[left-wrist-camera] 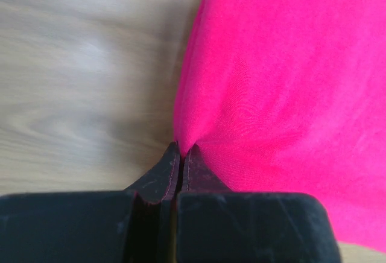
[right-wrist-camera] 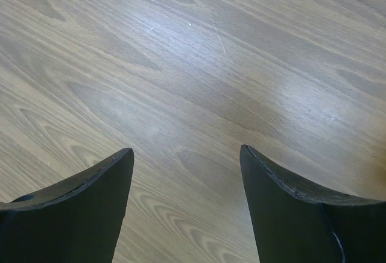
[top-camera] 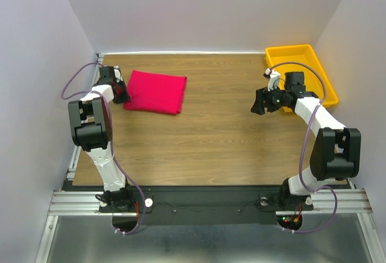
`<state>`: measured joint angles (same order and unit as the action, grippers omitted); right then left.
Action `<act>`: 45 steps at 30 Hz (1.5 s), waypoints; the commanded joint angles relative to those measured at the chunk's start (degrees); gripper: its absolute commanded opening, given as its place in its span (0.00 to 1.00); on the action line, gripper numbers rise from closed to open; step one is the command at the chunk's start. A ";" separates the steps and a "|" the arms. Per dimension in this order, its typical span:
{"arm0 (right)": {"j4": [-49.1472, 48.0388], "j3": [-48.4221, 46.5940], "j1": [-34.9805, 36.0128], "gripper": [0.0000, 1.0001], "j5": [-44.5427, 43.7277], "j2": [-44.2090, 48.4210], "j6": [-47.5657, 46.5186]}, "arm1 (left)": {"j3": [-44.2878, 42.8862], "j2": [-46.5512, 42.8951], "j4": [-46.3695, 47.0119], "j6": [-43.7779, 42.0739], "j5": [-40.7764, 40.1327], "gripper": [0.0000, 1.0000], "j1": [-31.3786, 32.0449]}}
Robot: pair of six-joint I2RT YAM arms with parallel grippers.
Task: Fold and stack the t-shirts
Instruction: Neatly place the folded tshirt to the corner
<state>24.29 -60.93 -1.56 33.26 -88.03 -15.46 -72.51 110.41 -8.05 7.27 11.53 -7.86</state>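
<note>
t-shirt [left-wrist-camera: 289, 82]: cut off by top and right edges of left wrist view | left gripper [left-wrist-camera: 181, 150]: pinched cloth edge hidden between its tips | table [left-wrist-camera: 78, 64]: grain blurred | yellow tray [top-camera: 298, 52]: near side hidden behind right arm [top-camera: 313, 115] | right gripper [right-wrist-camera: 186, 148]: finger bases cut off by bottom edge

A folded t-shirt [top-camera: 155, 91] lies on the table [top-camera: 205, 148], toward its far left. The left gripper [top-camera: 123, 94] sits at the t-shirt's left edge, pinching that edge. A tray [top-camera: 289, 49] rests in the far right corner. The right gripper [top-camera: 258, 103] hangs over bare tabletop just left of the tray, well apart from the t-shirt.
</note>
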 commanded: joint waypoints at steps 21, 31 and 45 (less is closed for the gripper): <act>-2.23 0.28 -0.72 0.77 3.22 2.77 -0.36 | -28.30 10.27 -13.83 -6.21 -25.40 0.45 -6.12; -2.23 0.37 -0.72 0.77 3.13 3.21 -0.44 | -23.12 -1.50 -8.65 -6.30 -23.86 0.51 -6.03; -2.50 1.16 -0.81 0.77 2.61 6.72 -3.69 | 15.62 -41.13 19.20 -1.91 3.66 0.66 -3.48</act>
<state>23.70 -59.18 -1.91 35.90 -84.84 -17.17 -64.03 79.92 -1.08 2.96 7.40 -11.20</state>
